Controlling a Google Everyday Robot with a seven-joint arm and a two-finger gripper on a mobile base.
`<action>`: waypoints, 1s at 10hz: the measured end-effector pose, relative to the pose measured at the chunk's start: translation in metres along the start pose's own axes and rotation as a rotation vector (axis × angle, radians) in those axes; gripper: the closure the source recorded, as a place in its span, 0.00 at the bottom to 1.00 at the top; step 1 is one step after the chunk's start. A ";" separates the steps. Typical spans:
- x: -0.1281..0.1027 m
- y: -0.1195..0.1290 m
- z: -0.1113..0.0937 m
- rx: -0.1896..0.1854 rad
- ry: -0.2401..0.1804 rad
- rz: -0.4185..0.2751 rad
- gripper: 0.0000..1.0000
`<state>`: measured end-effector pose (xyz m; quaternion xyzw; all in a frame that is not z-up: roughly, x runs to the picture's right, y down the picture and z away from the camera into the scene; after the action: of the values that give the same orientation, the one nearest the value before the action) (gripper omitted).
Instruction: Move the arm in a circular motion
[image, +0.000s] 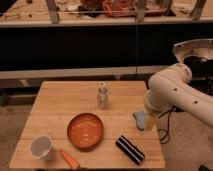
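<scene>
Camera view, gripper (149, 121): hung at the table's (60, 107) right edge, just beside the blue sponge (139, 119).
Arm (176, 92): cream-white, thick rounded links with small dark dots, narrowing to a pale tip.
Axis: entered from the right, bent at a round elbow, last link pointing straight down.
Nearby: orange bowl (85, 130), striped block (130, 149), white bottle-like figure (102, 96).

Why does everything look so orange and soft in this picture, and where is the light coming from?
In the camera view, warm light tints the wooden table amber; the background behind it falls nearly black. The whole image is soft, so the small bottle shows no detail. The arm catches the brightest light, its end effector hanging pale at the table's right edge.
</scene>
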<state>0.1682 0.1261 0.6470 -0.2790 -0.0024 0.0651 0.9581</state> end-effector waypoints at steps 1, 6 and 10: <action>-0.019 0.006 0.002 -0.005 0.001 -0.017 0.20; -0.143 0.024 0.007 -0.035 -0.011 -0.215 0.20; -0.236 -0.029 0.019 -0.029 -0.033 -0.391 0.20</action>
<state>-0.0632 0.0822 0.6860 -0.2858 -0.0730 -0.1176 0.9482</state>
